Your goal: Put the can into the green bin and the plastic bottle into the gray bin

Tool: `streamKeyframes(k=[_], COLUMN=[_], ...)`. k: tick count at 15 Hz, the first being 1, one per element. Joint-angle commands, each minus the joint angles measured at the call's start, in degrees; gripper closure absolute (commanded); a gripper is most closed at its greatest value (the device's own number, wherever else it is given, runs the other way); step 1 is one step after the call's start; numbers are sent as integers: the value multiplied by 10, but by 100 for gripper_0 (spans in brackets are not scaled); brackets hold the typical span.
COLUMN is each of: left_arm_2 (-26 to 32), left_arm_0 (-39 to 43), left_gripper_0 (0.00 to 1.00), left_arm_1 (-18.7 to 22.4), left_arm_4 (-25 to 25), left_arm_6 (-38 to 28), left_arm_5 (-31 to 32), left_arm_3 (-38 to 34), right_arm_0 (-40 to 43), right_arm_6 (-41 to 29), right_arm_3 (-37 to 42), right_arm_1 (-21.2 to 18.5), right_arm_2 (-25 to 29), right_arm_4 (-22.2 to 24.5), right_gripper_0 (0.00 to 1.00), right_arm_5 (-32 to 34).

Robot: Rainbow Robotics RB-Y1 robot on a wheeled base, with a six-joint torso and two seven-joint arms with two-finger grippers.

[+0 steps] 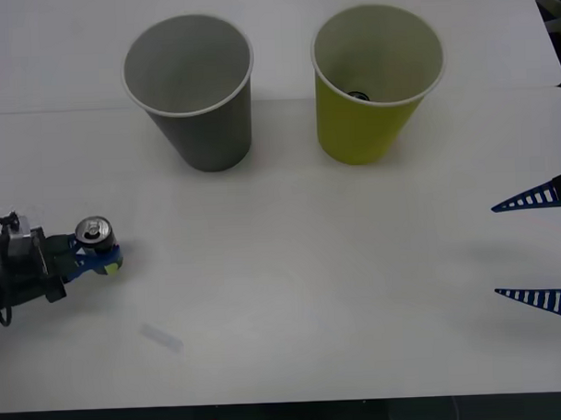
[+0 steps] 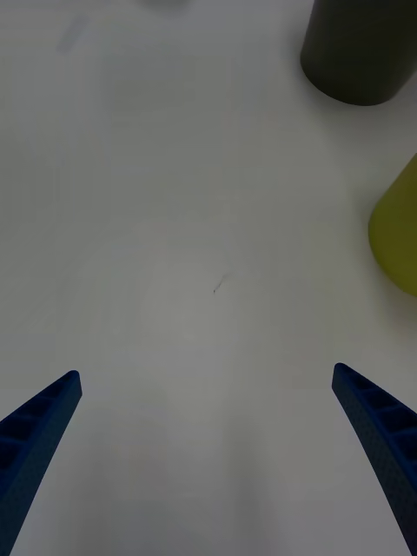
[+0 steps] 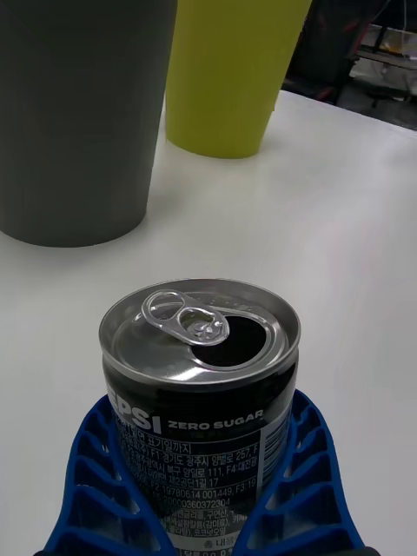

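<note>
Left gripper (image 1: 90,255) clamped on the can (image 1: 94,237), blue fingers (image 3: 91,486) wrapped round both sides of its body, can upright with the pull-tab top open. Can sits low over the bench (image 1: 293,292), well in front of and to the left of the gray bin (image 1: 191,89). Right gripper (image 1: 538,247) is idle to the right of the gray bin, past the green bin and nearer the robot, fingers wide apart, holding nothing.

Gray bin stands upright at the far side of the bench; green bin (image 1: 373,82) stands just beside it on its right, apart, not touching. Something dark lies inside the green bin, too small to tell. No plastic bottle found on the bench.

Risks, as I judge them: the can's target is past the gray bin, so a low carry could clip the gray bin's rim and tip it. Releasing early would drop the can in the wrong cup. Both cups look light, so a hard drop could topple the green bin.
</note>
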State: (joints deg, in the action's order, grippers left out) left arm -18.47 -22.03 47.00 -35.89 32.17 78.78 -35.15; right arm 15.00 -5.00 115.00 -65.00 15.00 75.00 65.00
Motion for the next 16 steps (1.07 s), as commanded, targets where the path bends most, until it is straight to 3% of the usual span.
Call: streamKeyframes(k=[1, 11, 16], left_arm_2=[45, 153, 170], left_arm_0=[1, 1, 0], left_gripper_0=[100, 100, 100], left_arm_1=[8, 26, 26], left_arm_4=[-71, -254, -282], left_arm_6=[-74, -363, -493], left_arm_5=[1, 3, 5], left_arm_3=[-47, -248, -324], right_arm_0=[0, 0, 0], right_arm_6=[0, 0, 0], right_arm_3=[0, 0, 0], right_arm_1=[0, 0, 0], right_arm_2=[0, 0, 0], right_arm_4=[0, 0, 0], right_gripper_0=[0, 0, 0], right_arm_5=[0, 0, 0])
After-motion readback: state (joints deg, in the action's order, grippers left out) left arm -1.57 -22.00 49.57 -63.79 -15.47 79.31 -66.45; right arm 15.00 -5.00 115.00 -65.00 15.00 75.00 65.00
